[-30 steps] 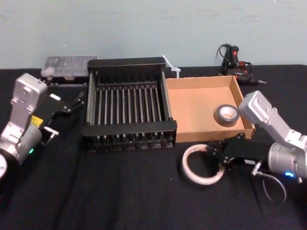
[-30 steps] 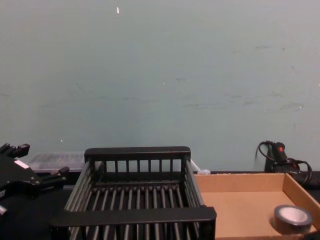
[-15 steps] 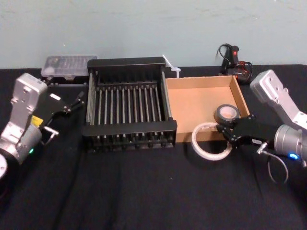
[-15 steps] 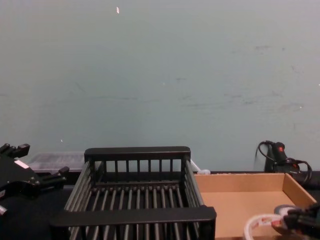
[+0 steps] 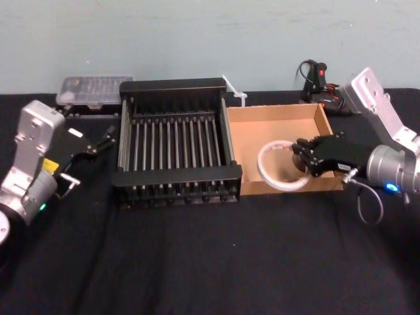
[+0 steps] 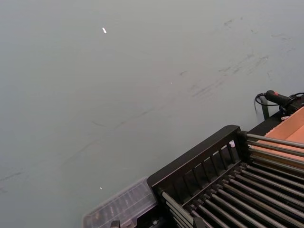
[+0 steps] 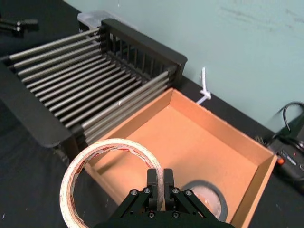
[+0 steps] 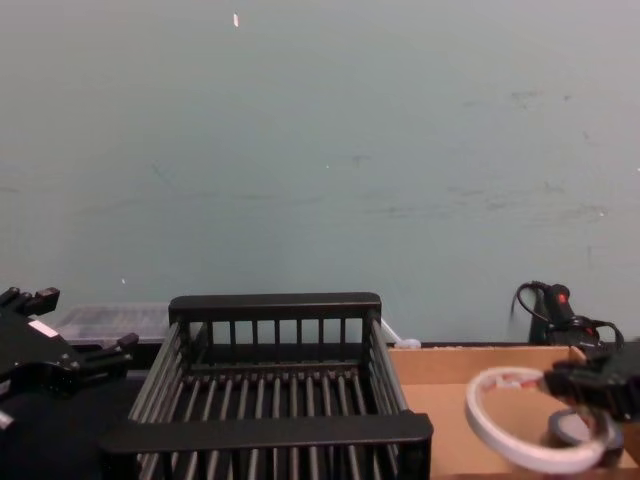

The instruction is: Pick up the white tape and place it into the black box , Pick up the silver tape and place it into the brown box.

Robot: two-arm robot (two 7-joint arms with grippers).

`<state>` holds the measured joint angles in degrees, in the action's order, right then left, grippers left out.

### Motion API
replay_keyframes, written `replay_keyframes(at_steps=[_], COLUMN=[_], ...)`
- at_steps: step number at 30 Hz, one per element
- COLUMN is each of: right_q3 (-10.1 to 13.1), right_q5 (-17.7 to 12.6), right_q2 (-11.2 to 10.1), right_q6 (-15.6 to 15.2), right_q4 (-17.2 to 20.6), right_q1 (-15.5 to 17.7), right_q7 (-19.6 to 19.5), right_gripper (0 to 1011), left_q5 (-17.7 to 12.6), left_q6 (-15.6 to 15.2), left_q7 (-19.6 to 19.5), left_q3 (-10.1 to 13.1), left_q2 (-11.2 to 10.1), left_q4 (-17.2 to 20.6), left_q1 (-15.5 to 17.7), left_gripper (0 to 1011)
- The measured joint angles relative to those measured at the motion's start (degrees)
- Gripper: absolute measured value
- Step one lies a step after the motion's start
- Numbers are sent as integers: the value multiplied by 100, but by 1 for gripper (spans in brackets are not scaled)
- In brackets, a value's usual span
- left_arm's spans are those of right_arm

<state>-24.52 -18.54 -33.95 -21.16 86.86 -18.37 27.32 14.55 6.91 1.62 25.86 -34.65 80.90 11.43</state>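
white tape (image 7: 114, 143): white, red-printed core | black box (image 5: 177, 176): black, slatted | brown box (image 5: 262, 128): brown

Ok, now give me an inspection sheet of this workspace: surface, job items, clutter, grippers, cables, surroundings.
Surface: black table.
White tape: lifted and tilted over the brown box, held by its rim.
Silver tape: lying flat in the brown box.
Black box: nothing seen inside.
Brown box: right of the black box, touching it.
Clutter: clear plastic case, white zip tie, black and red tool, all along the back edge.
Grippers: right gripper shut on the white tape; left gripper open, parked left of the black box.
Cables: black cable at the tool; cable loop at the right wrist.
Surroundings: pale wall.
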Motion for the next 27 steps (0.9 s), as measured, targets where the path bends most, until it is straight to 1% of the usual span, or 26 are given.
replay_keyframes(at_steps=[6, 8, 15, 21, 25, 27], right_q3=[-45, -80, -196, -387, -574, -627], right_q5=[25, 31, 66, 164, 263, 297], right_q2=[164, 268, 447, 603, 737, 784], right_q6=[15, 24, 63, 103, 128, 141], right_q4=[-143, -246, -423, -589, -758, -822], right_q1=[-222, -364, -634, -926, -1164, -1235], right_q7=[17, 40, 120, 228, 331, 363], right_gripper=[90, 90, 90, 90, 90, 90], left_q5=[0, 0, 0, 0, 0, 0], left_q6=[0, 0, 0, 0, 0, 0], left_q7=[0, 0, 0, 0, 0, 0], left_q3=[0, 0, 0, 0, 0, 0], left_q2=[0, 0, 0, 0, 0, 0], left_q4=[0, 0, 0, 0, 0, 0], left_q1=[0, 0, 0, 0, 0, 0], left_gripper=[1001, 1001, 1001, 1001, 1001, 1001])
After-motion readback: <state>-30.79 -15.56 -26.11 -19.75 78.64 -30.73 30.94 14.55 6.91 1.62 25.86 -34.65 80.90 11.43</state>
